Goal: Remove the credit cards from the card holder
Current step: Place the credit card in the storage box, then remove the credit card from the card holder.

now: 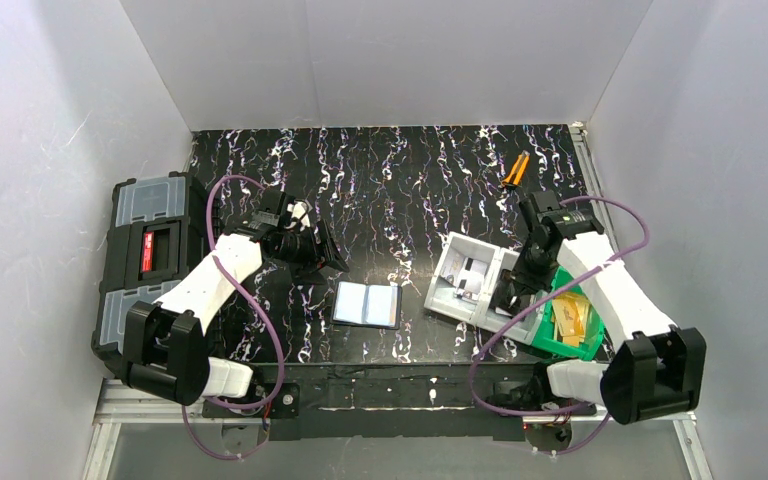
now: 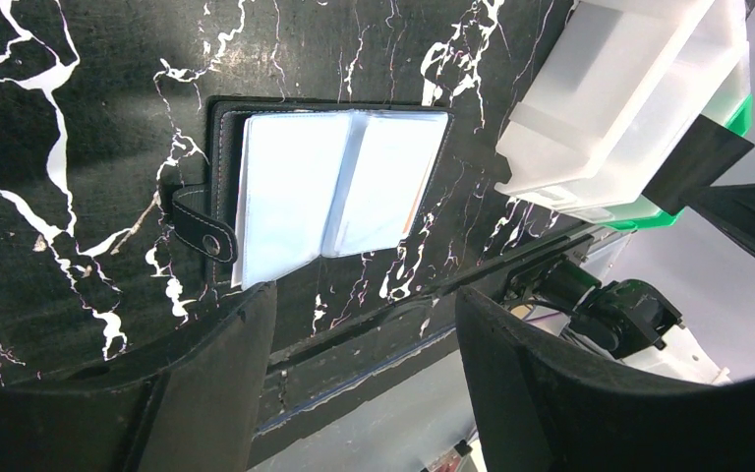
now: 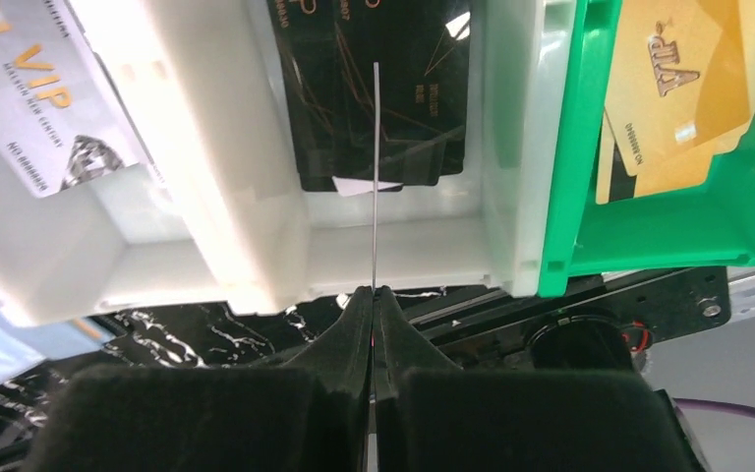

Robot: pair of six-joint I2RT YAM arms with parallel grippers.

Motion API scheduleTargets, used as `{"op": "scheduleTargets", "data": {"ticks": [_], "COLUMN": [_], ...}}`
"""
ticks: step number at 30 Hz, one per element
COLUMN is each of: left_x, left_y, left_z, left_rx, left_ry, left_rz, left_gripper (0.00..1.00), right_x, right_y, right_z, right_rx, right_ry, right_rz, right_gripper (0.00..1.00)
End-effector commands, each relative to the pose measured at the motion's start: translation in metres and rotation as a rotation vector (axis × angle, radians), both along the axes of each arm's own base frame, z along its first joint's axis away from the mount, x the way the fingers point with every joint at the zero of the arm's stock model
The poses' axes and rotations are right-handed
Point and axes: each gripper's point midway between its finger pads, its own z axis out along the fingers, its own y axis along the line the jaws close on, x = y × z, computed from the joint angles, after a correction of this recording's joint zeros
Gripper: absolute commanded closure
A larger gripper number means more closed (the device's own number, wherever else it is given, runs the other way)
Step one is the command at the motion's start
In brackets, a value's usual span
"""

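The card holder (image 1: 367,305) (image 2: 339,187) lies open and flat on the black marbled table, its pale glossy pockets facing up and its snap tab at its left in the left wrist view. My left gripper (image 1: 305,240) (image 2: 364,305) hovers open to the holder's left with nothing between its fingers (image 2: 226,374). My right gripper (image 1: 510,288) (image 3: 374,295) is shut on a thin credit card (image 3: 375,177), seen edge-on as a fine line. It holds the card over the white bin (image 3: 206,197), above several black cards (image 3: 403,98) lying in it.
A green bin (image 1: 585,340) (image 3: 570,147) with gold cards (image 3: 678,88) sits against the white bin (image 1: 450,270), which also holds a white VIP card (image 3: 49,98). A big black toolbox (image 1: 145,260) stands at the left edge. An orange-handled tool (image 1: 515,170) lies at the back right.
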Motion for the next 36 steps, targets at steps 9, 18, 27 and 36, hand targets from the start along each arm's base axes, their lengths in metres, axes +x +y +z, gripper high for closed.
{"op": "scheduleTargets", "data": {"ticks": [9,18,27,36], "left_x": [-0.005,-0.014,-0.019,-0.021], "left_y": [-0.001,-0.035,-0.066,-0.079], "left_z": [0.009,-0.010,-0.052,-0.077], "left_rx": [-0.003,0.133,0.429,0.638], "left_ry": [-0.011,-0.015,-0.055,-0.105], "left_rz": [-0.025,-0.158,-0.307,-0.402], "left_gripper": [0.33,0.34,0.41,0.43], "right_x": [0.032,0.056,0.067,0.066], "right_y": [0.004,0.051,0.074,0.087], "right_z": [0.018,0.066,0.067,0.058], "right_rx": [0.002,0.220,0.305,0.355], "right_ry": [-0.062,-0.204,-0.245,-0.245], "right_rz": [0.072,0.148,0.190,0.229], "right_gripper": [0.25,0.19,0.19,0.18]}}
